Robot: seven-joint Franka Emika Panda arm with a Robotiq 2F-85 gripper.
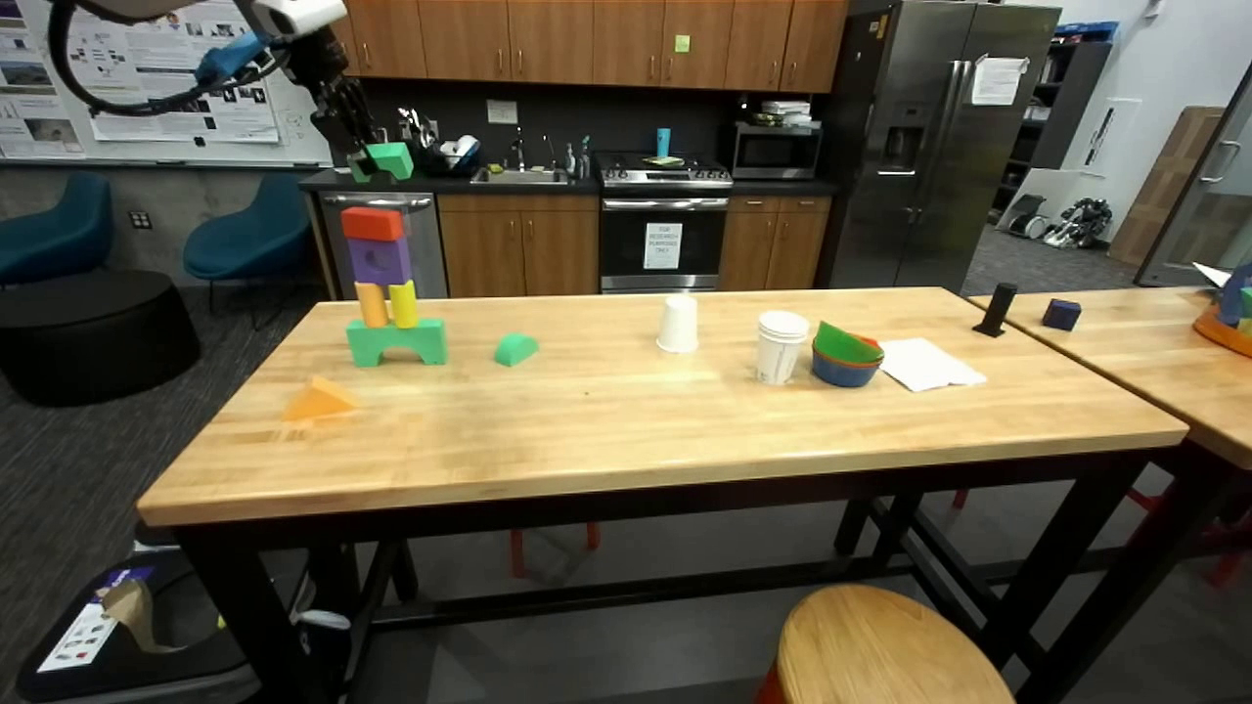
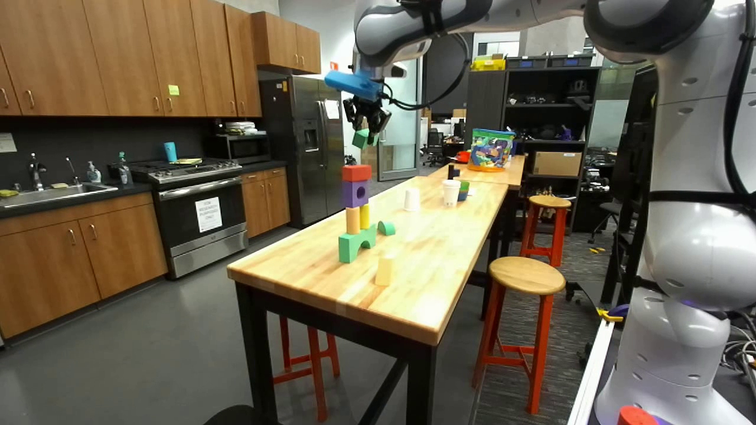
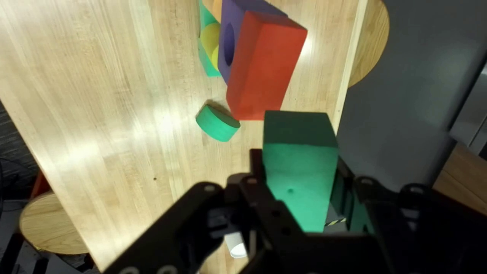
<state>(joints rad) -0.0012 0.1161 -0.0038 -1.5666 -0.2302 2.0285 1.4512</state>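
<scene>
My gripper [image 1: 366,156] is shut on a green block [image 1: 392,159] and holds it in the air, above the level of a block tower's top. The held block also shows between the fingers in the wrist view [image 3: 300,171]. The tower has a green arch block [image 1: 398,342] at its base. An orange cylinder [image 1: 372,305] and a yellow cylinder [image 1: 403,305] stand on the arch. A purple block [image 1: 380,260] with a round hole lies on them, and a red block [image 1: 373,224] is on top. The held block appears apart from the red block.
A green half-round block [image 1: 515,349] and an orange wedge [image 1: 320,398] lie near the tower on the wooden table [image 1: 587,430]. Farther along are an upturned white cup [image 1: 678,324], stacked cups [image 1: 781,347], bowls [image 1: 845,367] and white paper [image 1: 927,365]. Stools [image 2: 527,275] stand beside the table.
</scene>
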